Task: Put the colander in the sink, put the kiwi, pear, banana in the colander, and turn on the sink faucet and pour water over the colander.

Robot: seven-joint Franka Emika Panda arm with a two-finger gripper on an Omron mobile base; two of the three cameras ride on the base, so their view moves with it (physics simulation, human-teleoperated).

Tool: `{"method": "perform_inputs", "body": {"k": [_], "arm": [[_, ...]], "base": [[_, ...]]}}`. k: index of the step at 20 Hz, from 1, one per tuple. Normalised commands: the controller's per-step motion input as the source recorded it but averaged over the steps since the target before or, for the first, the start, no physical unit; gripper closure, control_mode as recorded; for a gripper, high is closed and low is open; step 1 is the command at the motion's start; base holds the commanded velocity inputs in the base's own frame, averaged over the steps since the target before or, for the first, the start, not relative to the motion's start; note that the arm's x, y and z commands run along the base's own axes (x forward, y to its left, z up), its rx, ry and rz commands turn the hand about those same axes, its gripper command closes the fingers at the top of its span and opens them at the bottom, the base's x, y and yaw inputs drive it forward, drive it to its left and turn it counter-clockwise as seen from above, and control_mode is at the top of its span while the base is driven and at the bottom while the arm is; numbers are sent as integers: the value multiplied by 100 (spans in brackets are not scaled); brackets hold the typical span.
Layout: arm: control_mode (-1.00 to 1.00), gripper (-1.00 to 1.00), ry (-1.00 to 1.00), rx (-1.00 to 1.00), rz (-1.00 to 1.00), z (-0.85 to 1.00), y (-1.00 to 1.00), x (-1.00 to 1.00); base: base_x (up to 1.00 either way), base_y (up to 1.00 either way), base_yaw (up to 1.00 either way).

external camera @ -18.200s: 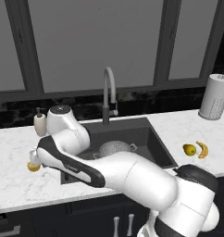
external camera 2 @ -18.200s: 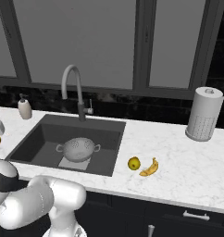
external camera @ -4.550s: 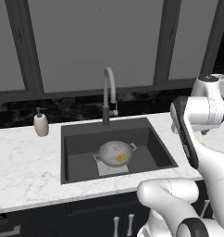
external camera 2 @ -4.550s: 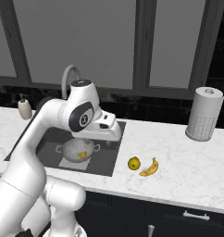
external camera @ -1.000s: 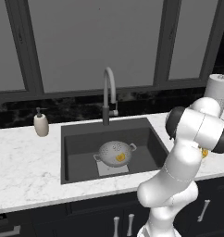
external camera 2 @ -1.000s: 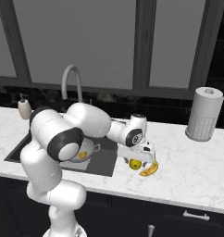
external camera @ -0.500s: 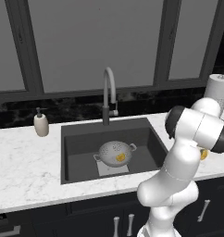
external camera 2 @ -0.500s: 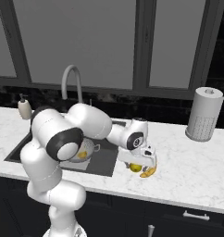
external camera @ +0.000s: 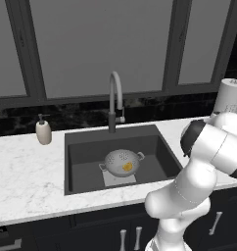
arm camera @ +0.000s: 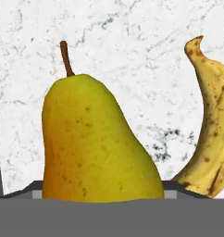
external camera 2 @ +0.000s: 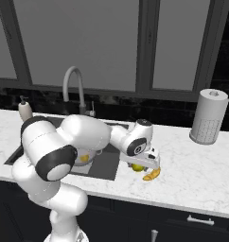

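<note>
Yellow pear [arm camera: 97,143] sits right in front of your hand camera, stem pointing up in that frame, lying on the white marble surface [arm camera: 132,51]. The banana [arm camera: 207,129] lies just beside it, on the right of the hand view, curved, with brown speckles and a dark tip. From the right base view, your gripper [external camera 2: 145,165] is down low over the pear [external camera 2: 137,168] and banana [external camera 2: 152,175], on the surface [external camera 2: 201,175] just to the right of the sink [external camera 2: 107,163]. Jaws: you cannot tell if they are open or closed, since the fingertips are hidden behind the fruit and the wrist; contact with the pear also cannot be confirmed. In the left base view the colander [external camera: 122,161] stands upright in the sink [external camera: 81,157], on the lighter grey plate on the basin floor, and the kiwi [external camera: 127,167] is inside it as a small orange-yellow lump. The sink faucet [external camera: 115,100] stands behind the basin with its spout arching over it. A soap pump bottle [external camera: 43,132] sits on the surface left of the sink, and a paper towel roll [external camera 2: 209,116] stands well apart to the right, near the back wall.
</note>
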Motion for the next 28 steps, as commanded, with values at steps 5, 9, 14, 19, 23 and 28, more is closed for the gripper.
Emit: {"method": "perform_inputs", "body": {"k": [5,9,14,19,23,28], "arm": [[-100,100,-57,0,28,100,50,-41],[-100,100,-30,-7,47,91,74,-14],[-100,100,-37,-10,42,52,98,0],[-100,100,-20,-5,32,8,100,15],[-100,100,10,-8,25,0,69,62],[-100,100,28,-10,33,-3,44,74]], "base": [[0,0,0],[0,0,0],[0,0,0],[0,0,0],[0,0,0],[0,0,0]]}}
